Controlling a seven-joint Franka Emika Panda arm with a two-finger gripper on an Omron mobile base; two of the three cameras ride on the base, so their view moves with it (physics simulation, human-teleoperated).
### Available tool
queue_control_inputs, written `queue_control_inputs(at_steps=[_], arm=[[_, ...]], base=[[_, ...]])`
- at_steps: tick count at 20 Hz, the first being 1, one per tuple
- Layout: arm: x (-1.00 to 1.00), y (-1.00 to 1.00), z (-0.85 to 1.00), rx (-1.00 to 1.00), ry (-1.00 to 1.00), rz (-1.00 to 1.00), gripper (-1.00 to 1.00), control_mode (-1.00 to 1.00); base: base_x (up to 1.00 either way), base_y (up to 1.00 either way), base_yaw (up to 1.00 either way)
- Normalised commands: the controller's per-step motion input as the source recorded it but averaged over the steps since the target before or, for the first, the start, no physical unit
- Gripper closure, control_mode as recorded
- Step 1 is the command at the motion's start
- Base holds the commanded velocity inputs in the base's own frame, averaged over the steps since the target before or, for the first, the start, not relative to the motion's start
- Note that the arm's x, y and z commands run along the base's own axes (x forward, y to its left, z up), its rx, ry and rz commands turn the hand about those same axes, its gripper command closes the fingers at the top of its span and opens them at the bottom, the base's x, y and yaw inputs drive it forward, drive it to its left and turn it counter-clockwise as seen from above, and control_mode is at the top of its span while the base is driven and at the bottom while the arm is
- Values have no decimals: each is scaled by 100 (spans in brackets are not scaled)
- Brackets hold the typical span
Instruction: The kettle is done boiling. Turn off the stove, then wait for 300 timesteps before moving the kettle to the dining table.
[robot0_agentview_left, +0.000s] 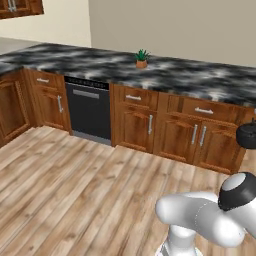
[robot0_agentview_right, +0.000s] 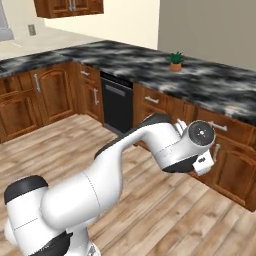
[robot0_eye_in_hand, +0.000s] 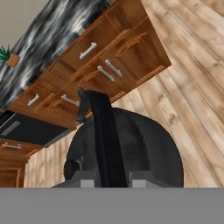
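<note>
Jaws gripping the kettle (robot0_eye_in_hand: 140, 148) by its black handle, carrying it above wood floor (robot0_eye_in_hand: 192, 87); marbled desk (robot0_agentview_left: 190, 75) lying beyond.

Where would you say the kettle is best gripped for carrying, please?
By the black handle arching over the top of the kettle, coming from above with one of the fingers either side. The body is round and wide, while the handle is a narrow strap.

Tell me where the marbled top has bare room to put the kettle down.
The marbled top is bare on both sides of the small potted plant, left above the black dishwasher and right above the drawers. The kettle hangs under the pincer.
</note>
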Motion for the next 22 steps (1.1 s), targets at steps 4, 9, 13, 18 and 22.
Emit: queue_control_inputs(at_steps=[4, 9, 13, 18, 22], arm=[[0, 0, 0, 0, 0, 0, 100, 100], [0, 0, 0, 0, 0, 0, 100, 100], [0, 0, 0, 0, 0, 0, 100, 100], [0, 0, 0, 0, 0, 0, 100, 100], [0, 0, 0, 0, 0, 0, 100, 100]], base=[[-4, -71, -15], [-1, -72, -14], [0, -73, -14], [0, -72, -14], [0, -68, -16]])
